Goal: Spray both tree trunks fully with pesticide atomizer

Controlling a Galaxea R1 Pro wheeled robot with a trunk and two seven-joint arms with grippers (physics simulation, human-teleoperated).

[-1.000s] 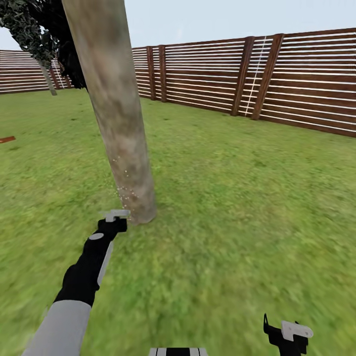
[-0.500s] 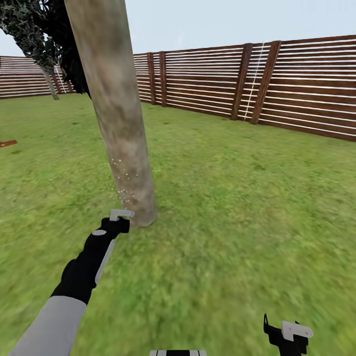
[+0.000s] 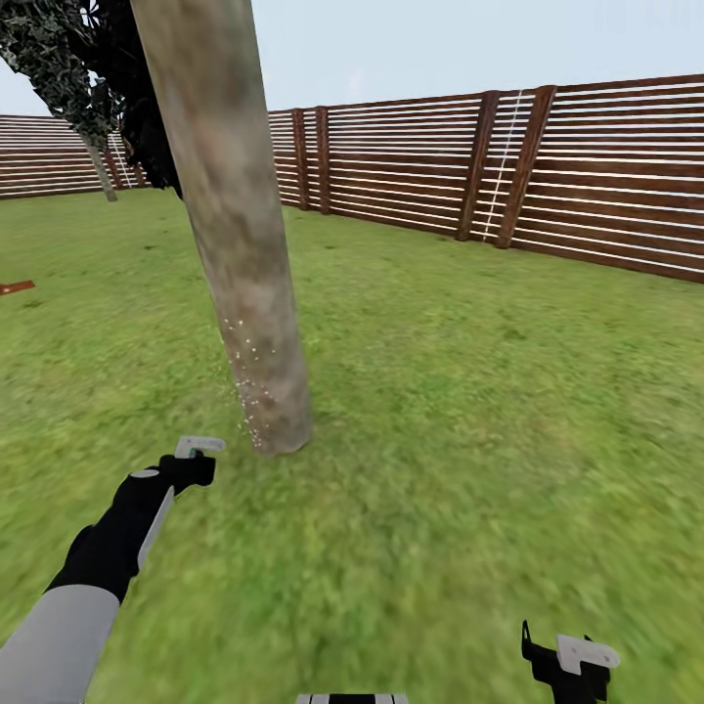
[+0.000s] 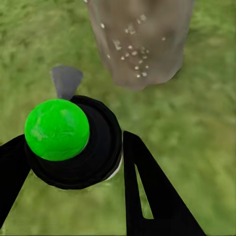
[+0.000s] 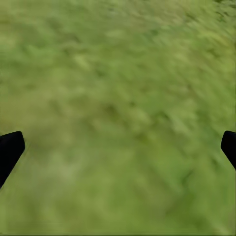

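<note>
No writing to read anywhere here. The tree trunk point(image 3: 240, 254) carries only mottled patches and pale specks, no sign or tag. The fence point(image 3: 508, 171) is plain brown slats with no number or plate. The bottle point(image 4: 73, 142) between the left gripper's fingers shows a bare green cap and black collar, and no label or brand can be made out on it. The grass point(image 5: 118, 98) carries no mark.

A garden: green lawn point(image 3: 469, 411) ringed by a brown slatted fence point(image 3: 587, 166), tree trunk point(image 3: 235, 225).
</note>
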